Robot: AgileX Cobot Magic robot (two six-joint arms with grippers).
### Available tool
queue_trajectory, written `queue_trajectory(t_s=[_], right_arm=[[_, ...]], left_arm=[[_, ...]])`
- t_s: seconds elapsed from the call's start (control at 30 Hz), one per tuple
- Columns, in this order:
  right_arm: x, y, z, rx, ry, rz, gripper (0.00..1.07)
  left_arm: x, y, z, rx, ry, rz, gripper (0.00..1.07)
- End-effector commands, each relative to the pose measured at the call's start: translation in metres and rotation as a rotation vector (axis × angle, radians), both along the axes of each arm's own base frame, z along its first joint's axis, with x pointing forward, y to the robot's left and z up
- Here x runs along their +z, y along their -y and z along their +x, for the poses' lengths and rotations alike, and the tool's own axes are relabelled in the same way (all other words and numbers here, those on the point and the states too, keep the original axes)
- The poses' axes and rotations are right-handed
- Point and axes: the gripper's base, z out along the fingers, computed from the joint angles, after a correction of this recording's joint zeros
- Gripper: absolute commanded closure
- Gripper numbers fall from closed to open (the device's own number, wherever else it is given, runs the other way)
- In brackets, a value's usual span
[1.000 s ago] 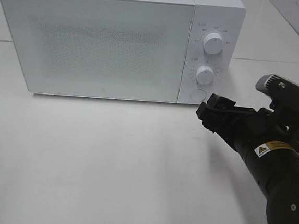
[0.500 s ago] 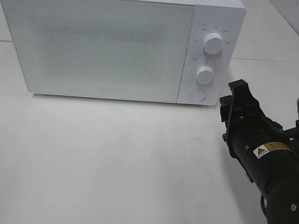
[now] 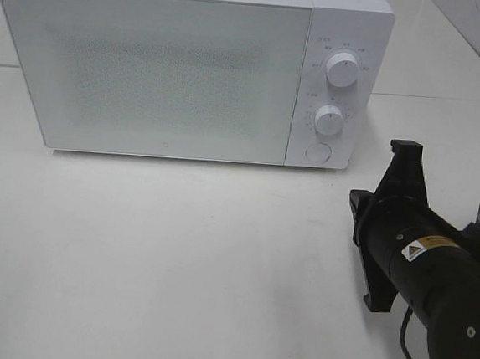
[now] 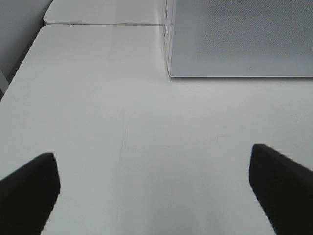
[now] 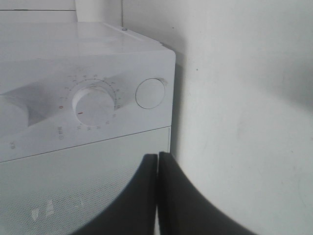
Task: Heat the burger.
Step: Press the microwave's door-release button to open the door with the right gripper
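The burger is out of view in every frame. The white microwave stands at the back of the table with its door closed. My right gripper is shut with nothing between its fingers; in the right wrist view it points at the microwave's lower front corner, near the round door button. In the high view the right arm lies low over the table, to the right of and in front of the microwave. My left gripper is open over bare table, left of the microwave.
The microwave's control panel carries two white knobs and the round button below them. White table spreads in front of the microwave. A second table surface lies behind at the right.
The right arm has stayed nearly in place and rolled over. Its jaws have gone from open to shut. The microwave is unchanged.
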Motion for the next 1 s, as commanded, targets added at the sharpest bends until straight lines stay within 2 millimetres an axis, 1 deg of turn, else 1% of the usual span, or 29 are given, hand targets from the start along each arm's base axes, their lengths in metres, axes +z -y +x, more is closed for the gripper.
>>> queue_trajectory(t_s=[0.03,0.13,0.27,0.3,0.43,0.47,0.53,0.67,0.8,1.0], right_arm=[[0.000,-0.004,0.000,0.010,-0.019,0.027,1.07],[0.001,-0.006,0.004,0.007,-0.028,0.035,1.07],[0.003,-0.001,0.013,0.004,-0.013,-0.004,1.07],[0.003,-0.001,0.013,0.004,-0.013,-0.004,1.07],[0.002,-0.003,0.026,0.029,-0.015,-0.009,1.07],[0.002,-0.003,0.026,0.029,-0.015,-0.009,1.07],[-0.003,-0.009,0.032,0.030,-0.022,-0.001,1.07],[-0.009,-0.016,0.038,0.041,-0.027,-0.007,1.07],[-0.019,-0.025,0.047,0.053,-0.042,-0.018,1.07],[-0.025,-0.034,0.055,0.060,-0.046,-0.018,1.07]], left_arm=[[0.000,0.000,-0.002,-0.002,0.021,-0.003,0.03],[0.000,0.000,-0.002,-0.002,0.021,-0.003,0.03],[0.000,0.000,-0.002,-0.002,0.021,-0.003,0.03],[0.000,0.000,-0.002,-0.002,0.021,-0.003,0.03],[0.000,0.000,-0.002,-0.002,0.021,-0.003,0.03],[0.000,0.000,-0.002,-0.002,0.021,-0.003,0.03],[0.000,0.000,-0.002,-0.002,0.021,-0.003,0.03],[0.000,0.000,-0.002,-0.002,0.021,-0.003,0.03],[0.000,0.000,-0.002,-0.002,0.021,-0.003,0.03],[0.000,0.000,-0.002,-0.002,0.021,-0.003,0.03]])
